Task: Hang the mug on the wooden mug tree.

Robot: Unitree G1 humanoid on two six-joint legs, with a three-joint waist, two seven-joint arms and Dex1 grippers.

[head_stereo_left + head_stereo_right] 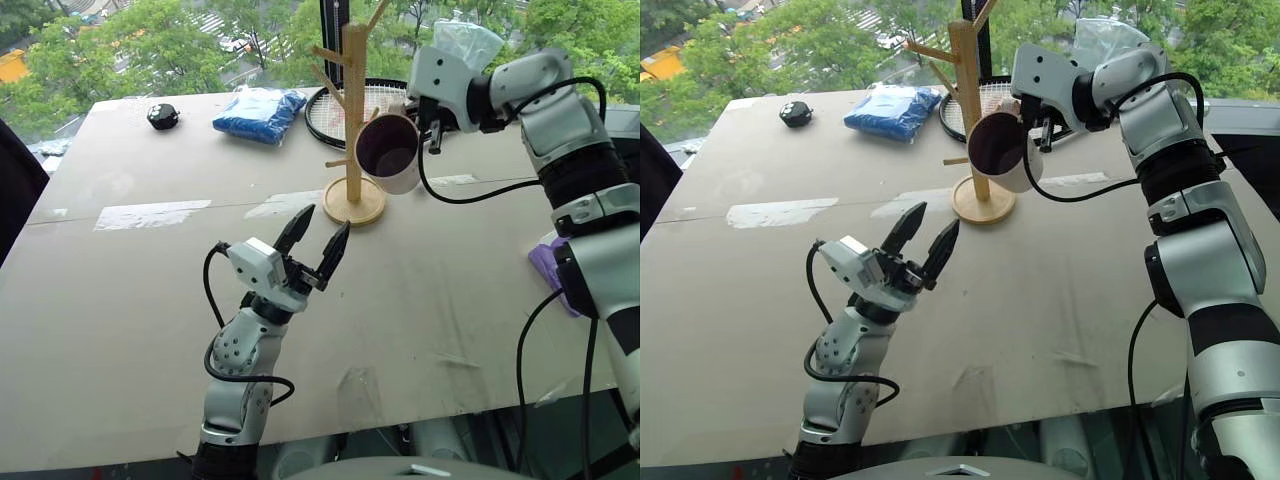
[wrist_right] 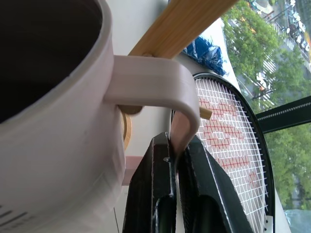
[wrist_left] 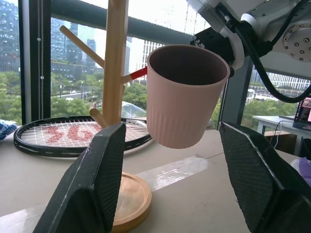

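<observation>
Seen from the head: one mug (image 1: 388,152) held aloft at upper centre of the frame, just right of the one wooden mug tree (image 1: 353,110), mouth tilted toward the camera and dark inside. Pinched by the right gripper (image 2: 176,160) on the handle alone, black fingers (image 2: 150,184) pressed together on the handle's outer bar, plain in the right wrist picture. There too: a slanted wooden peg crossing right behind the handle's loop; through it or merely behind, cannot tell.

From the left wrist: mug hanging clear of the table (image 1: 150,300), rim uppermost and leaning a little, long axis near upright, beside the tree's pole, round disc base below. Left gripper (image 1: 318,238) at lower centre of the head view, spread wide, holding nothing, pointed up toward the tree.

Tree upright, pole vertical, pegs slanting upward.

Elsewhere, one of each: tennis racket (image 1: 325,115) flat behind the tree, blue packet (image 1: 258,112) at upper centre-left, small black object (image 1: 162,116) at upper left, purple packet (image 1: 545,265) at right edge.
</observation>
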